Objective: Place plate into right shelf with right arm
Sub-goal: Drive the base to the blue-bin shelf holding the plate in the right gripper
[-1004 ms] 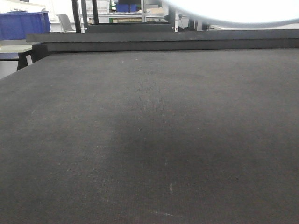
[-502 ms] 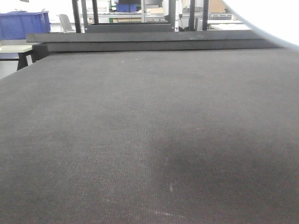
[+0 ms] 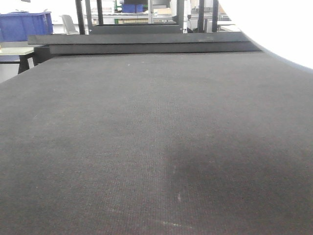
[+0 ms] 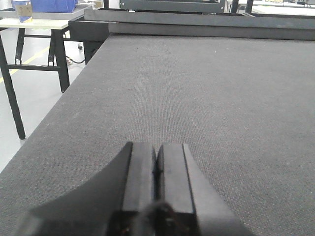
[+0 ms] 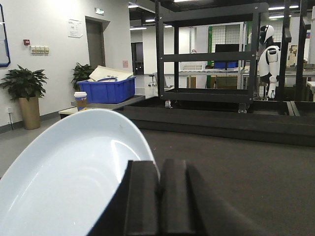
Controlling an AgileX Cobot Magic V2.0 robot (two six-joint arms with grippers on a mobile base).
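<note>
Dark table [image 3: 146, 147], one plate [image 5: 64, 172], right gripper [image 5: 158, 171] pinching

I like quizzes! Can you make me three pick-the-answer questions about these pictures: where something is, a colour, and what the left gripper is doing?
1. In the front view, where is the plate? A) top right B) bottom left C) middle
2. What colour is the bin in the right wrist view? A) red B) blue C) green
3. The left gripper is: A) wide open B) shut, empty C) shut on a cup
1 A: its white edge fills that corner. 2 B: it is blue. 3 B: closed tight, holding nothing.
</note>
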